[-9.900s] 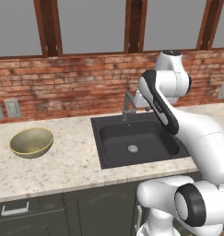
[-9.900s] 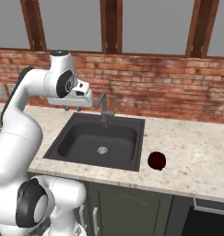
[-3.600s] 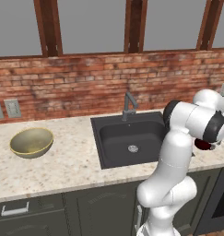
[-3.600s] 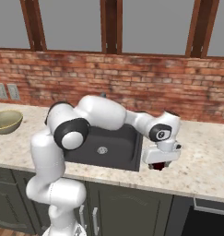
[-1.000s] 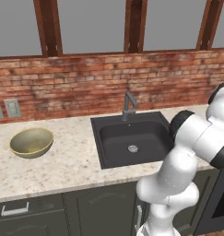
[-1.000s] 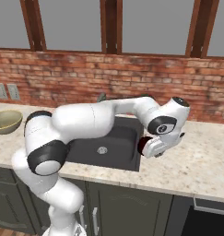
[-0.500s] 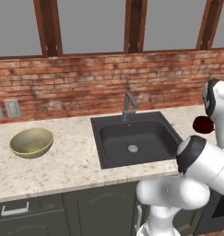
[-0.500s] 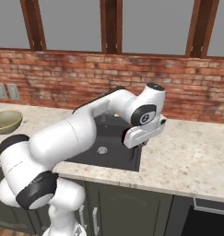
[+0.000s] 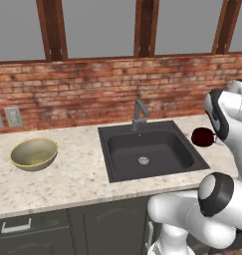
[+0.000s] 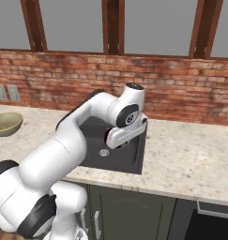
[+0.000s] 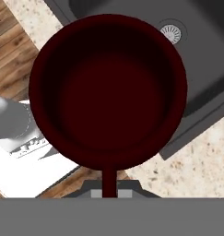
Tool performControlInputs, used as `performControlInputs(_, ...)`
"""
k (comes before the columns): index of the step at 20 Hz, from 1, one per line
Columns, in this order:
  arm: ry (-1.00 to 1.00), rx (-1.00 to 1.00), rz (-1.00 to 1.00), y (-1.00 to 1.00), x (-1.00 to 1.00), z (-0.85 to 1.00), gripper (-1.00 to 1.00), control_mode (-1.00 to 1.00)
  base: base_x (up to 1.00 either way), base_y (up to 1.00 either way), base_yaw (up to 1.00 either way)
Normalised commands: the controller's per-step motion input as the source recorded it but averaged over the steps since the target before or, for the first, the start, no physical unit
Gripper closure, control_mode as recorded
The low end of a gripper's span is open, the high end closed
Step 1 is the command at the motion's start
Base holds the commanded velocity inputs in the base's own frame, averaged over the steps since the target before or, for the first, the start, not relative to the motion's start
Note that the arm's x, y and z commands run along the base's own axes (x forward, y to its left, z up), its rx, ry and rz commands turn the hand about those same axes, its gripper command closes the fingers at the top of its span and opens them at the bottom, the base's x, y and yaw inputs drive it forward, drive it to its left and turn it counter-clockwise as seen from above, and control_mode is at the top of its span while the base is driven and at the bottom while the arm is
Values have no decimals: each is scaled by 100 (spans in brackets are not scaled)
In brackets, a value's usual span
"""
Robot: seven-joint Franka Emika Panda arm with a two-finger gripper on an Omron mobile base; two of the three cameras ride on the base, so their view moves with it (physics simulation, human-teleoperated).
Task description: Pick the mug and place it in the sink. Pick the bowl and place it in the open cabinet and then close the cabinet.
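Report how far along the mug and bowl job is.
Done: the mug is picked up, off the counter. In hand: the gripper is shut on the mug and carries it near the sink's right edge, not yet set inside. Left: put the mug in the sink, then move the bowl, sitting on the counter left of the sink, to the cabinet and close it.

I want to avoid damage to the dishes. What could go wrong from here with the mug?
The mug hangs above the counter edge beside the sink, not over the basin; released now, it could fall outside. It seems gripped only at the rim or handle, so it might slip while the arm swings.
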Motion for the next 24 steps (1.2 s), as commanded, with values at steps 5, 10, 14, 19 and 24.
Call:
performControlInputs(5,0,0,3,67,13,0,100,-100,0,0,0)
performControlInputs(10,0,0,3,57,10,0,100,-100,0,0,0)
performControlInputs(14,0,0,2,55,18,0,100,-100,0,0,0)
performControlInputs(19,0,0,3,41,18,-2,100,-100,0,0,0)
performControlInputs(24,1,3,4,34,23,-17,100,-100,0,0,0)
